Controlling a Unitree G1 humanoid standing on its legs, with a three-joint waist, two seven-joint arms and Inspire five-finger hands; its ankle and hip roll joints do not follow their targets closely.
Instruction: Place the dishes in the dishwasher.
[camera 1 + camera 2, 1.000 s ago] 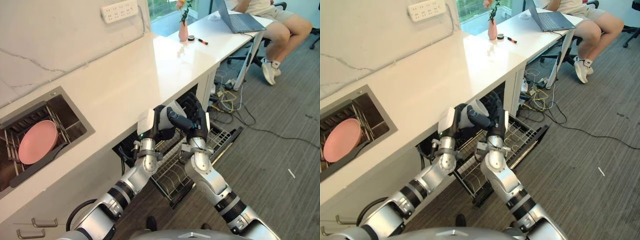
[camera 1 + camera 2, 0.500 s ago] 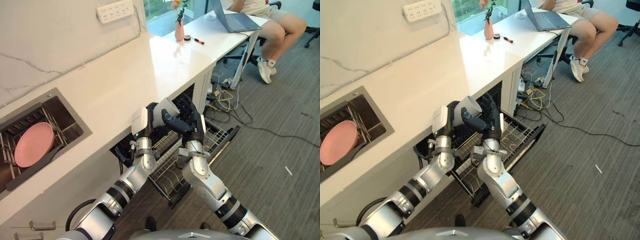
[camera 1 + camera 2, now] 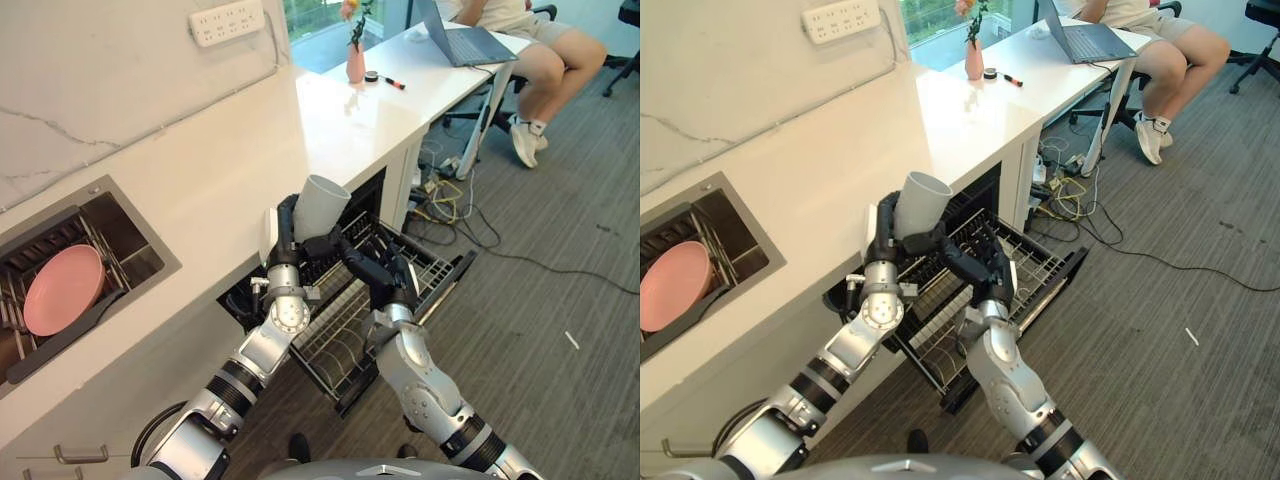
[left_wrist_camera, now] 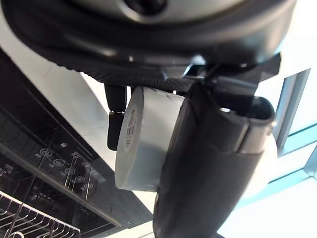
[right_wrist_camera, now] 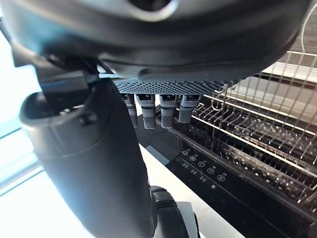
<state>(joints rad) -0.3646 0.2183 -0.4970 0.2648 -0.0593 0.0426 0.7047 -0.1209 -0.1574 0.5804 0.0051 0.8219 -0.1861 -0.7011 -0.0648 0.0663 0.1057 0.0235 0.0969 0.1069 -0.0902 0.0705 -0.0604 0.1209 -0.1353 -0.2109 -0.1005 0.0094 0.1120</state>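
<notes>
A grey cup [image 3: 322,204] sits gripped in the left hand [image 3: 287,236], fingers and thumb curled round it, its mouth tilted up above the pulled-out dishwasher rack [image 3: 400,268]. The right hand [image 3: 372,274] hovers over the rack with fingers extended, holding nothing. A pink plate [image 3: 62,289] rests in the sink [image 3: 150,262].

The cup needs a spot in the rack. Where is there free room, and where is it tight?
The left hand holds the cup above the pulled-out rack. The rack's wire floor looks bare from its outer corner to the right hand. It is tight under the counter edge, where both hands meet. The sink already holds a pink plate.
</notes>
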